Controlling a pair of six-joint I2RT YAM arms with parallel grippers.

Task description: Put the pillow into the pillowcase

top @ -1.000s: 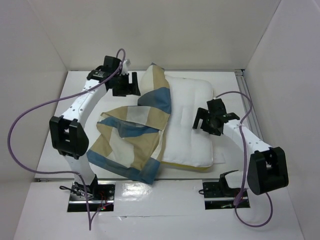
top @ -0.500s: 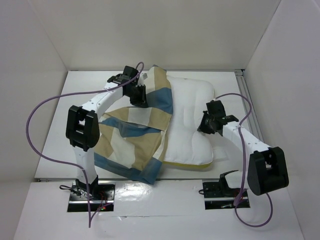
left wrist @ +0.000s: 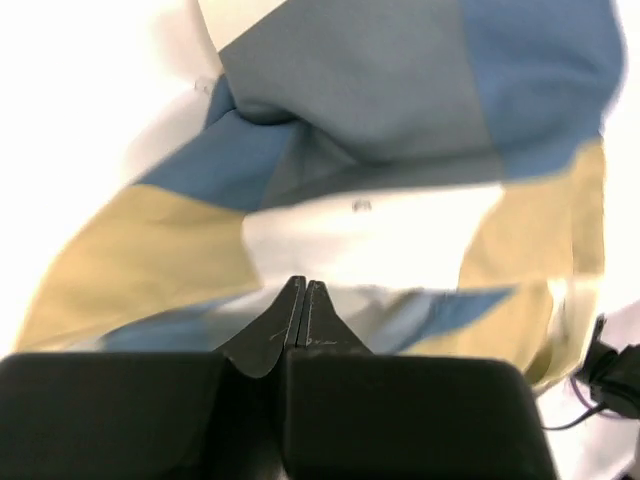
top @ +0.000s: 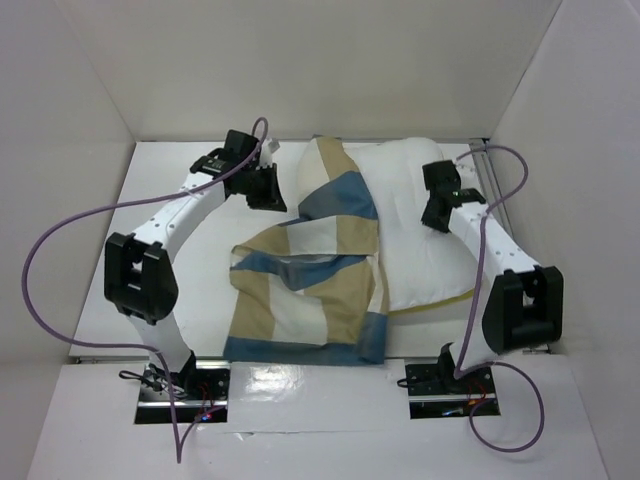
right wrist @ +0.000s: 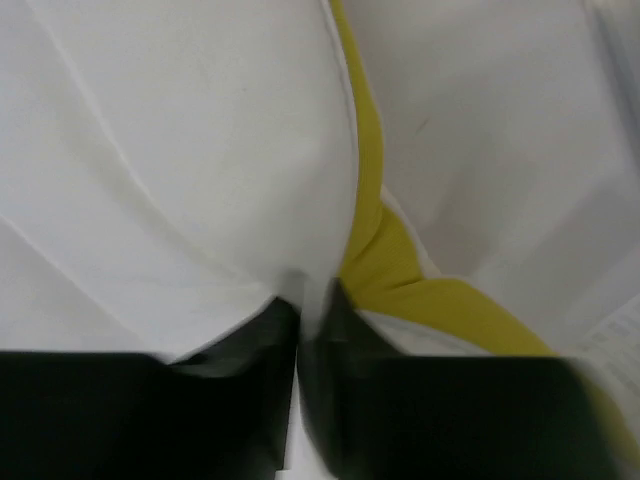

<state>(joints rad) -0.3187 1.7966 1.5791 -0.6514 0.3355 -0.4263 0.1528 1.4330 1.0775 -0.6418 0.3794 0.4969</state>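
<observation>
The white pillow (top: 425,250) lies right of centre with its yellow band (top: 440,303) along the near edge. The pillowcase (top: 320,280), in blue, tan and cream blocks, covers the pillow's left side and runs down to the front edge. My left gripper (top: 272,190) is at the pillowcase's far left edge. In the left wrist view its tips (left wrist: 303,284) are pressed together on nothing, above the pillowcase (left wrist: 400,120). My right gripper (top: 433,212) sits on the pillow's far right part. Its tips (right wrist: 312,290) pinch a fold of the white pillow (right wrist: 180,150) beside the yellow band (right wrist: 365,180).
White walls enclose the table on three sides. A metal rail (top: 492,185) runs along the right edge, close to the right arm. Purple cables (top: 60,240) loop off both arms. The arm bases (top: 180,385) stand at the near edge.
Both grippers have closed. The right one has pulled the pillow toward the back right, and the pillowcase has slid right with it. The left gripper has drawn slightly back to the left.
</observation>
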